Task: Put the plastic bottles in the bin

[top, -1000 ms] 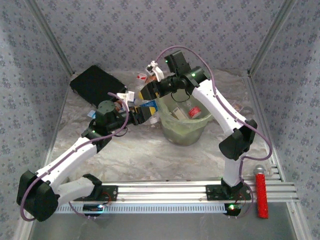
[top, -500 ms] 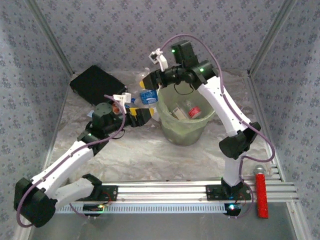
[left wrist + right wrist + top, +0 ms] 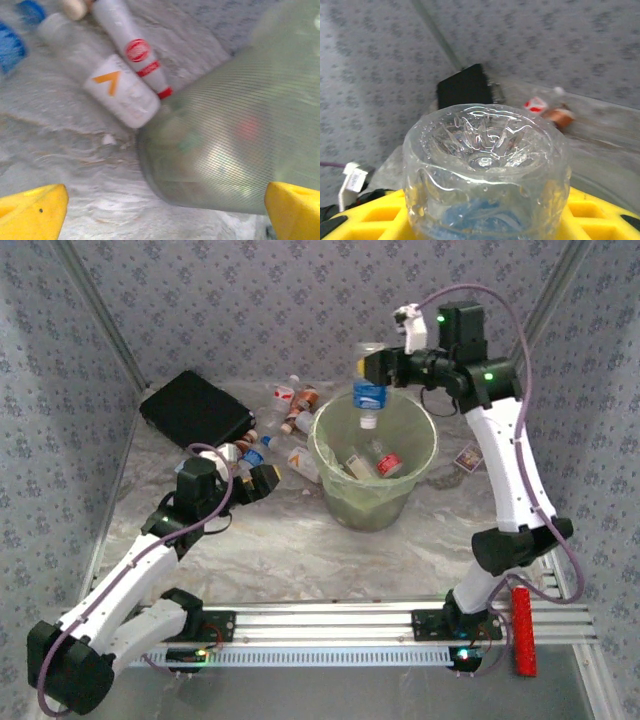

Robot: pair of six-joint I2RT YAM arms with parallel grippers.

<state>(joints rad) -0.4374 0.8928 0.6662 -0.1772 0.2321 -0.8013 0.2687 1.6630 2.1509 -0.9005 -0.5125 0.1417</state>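
Crinkled table surface (image 3: 300,550): bin (image 3: 345,502) is standing at centre, right gripper (image 3: 372,366) is pinching a blue-labelled bottle (image 3: 369,396) neck-down above it, left gripper (image 3: 262,478) is hovering beside it, jaws spread.

Bin (image 3: 372,502): pale green translucent plastic, finely ribbed wall.
Bottle (image 3: 368,392), 12 o'clock: clear glossy plastic, blue label.
White bottle (image 3: 122,92): opaque, smooth.
Table (image 3: 290,550): crinkled sheet, dull sheen.
Case (image 3: 195,410), 10 o'clock: matt black.
Rail (image 3: 330,620), 6 o'clock: brushed metal.
Left hand (image 3: 262,478) fingers (image 3: 35,212): yellow matt plastic.
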